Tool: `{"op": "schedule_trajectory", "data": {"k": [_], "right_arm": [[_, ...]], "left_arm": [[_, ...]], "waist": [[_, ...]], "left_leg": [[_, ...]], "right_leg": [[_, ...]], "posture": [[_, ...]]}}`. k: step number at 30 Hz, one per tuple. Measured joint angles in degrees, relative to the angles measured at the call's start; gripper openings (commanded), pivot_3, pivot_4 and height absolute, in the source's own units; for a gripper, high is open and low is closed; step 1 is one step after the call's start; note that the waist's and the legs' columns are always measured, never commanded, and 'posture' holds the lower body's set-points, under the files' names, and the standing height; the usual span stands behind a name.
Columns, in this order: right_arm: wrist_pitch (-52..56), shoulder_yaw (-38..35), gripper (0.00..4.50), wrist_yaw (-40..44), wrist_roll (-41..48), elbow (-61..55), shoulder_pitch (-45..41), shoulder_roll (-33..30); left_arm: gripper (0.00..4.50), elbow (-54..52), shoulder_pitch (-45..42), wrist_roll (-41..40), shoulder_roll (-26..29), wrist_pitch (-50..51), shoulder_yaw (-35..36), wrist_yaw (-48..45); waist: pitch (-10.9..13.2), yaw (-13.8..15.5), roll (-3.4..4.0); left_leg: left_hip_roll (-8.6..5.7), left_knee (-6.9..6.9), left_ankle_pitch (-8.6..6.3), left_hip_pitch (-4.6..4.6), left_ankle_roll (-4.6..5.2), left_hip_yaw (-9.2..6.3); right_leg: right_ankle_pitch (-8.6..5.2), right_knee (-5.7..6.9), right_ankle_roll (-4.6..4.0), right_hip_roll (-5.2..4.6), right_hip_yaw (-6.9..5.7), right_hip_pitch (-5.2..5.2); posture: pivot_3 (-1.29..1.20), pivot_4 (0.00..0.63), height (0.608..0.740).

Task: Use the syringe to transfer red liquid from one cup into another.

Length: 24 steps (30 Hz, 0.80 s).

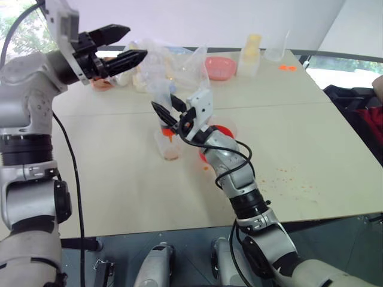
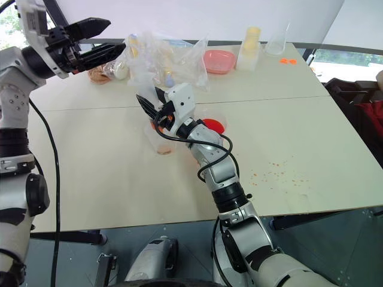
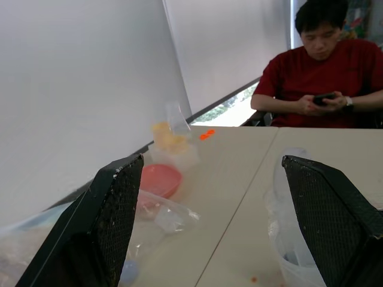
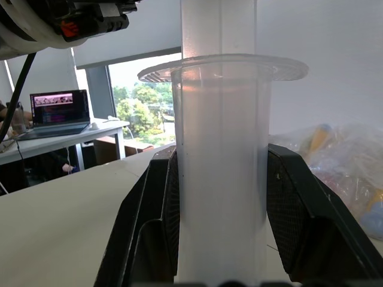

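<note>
R gripper [image 1: 169, 107] is clamped on the syringe [image 4: 221, 173], both black fingers pressed to the clear barrel, held upright w/ its tip down over the small cup [image 1: 170, 145] near table centre. A bit of orange-red shows at the tip and a thin orange layer sits at the cup's bottom, so I'd judge some liquid has already gone across or is going in now. The beaker [image 2: 210, 125] w/ the red liquid [image 2: 213, 126] sits just beside the small cup at about 3 o'clock, partly behind the R wrist, and there's clearly red left in it.

L gripper [image 1: 114, 46] hangs in the air at roughly 10 o'clock from the cups, fingers spread wide, holding nothing; the plunger prob needs that hand.

Left to do, by my read: finish emptying the syringe, maybe more draws from the beaker.

Hard to tell:
- how much liquid is in the barrel; it looks mostly clear in the R wrist view
- plunger position, top is cut off
- beaker's fill level, arm blocks it
- whether the tip is inside the cup's rim or just above it

Orange specks [image 1: 287, 176] dot the table [image 1: 119, 191] at 4 o'clock, so some has spilled.
</note>
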Motion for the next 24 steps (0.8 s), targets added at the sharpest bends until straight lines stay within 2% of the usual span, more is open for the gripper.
{"op": "schedule_trajectory", "data": {"k": [10,24], "right_arm": [[-0.20,-0.79,1.47,-0.27,-0.13,0.12,0.07,0.00],[-0.54,-0.92,1.47,-0.25,-0.39,0.12,0.12,0.57]], "left_arm": [[3.85,0.92,0.43,4.63,-0.15,-2.74,-2.96,-0.55],[3.85,0.16,0.24,3.53,0.45,-0.09,-2.16,-2.29]], "waist": [[0.00,-0.01,0.00],[0.00,-0.03,0.00]], "left_leg": [[0.00,0.00,0.00,0.00,0.00,0.01],[0.00,0.00,0.00,-0.01,0.00,0.01]], "right_leg": [[0.00,0.01,0.00,0.01,0.00,-0.01],[0.00,0.01,0.00,0.01,0.00,-0.03]], "posture": [[0.00,0.150,0.740],[0.00,0.150,0.740]]}}
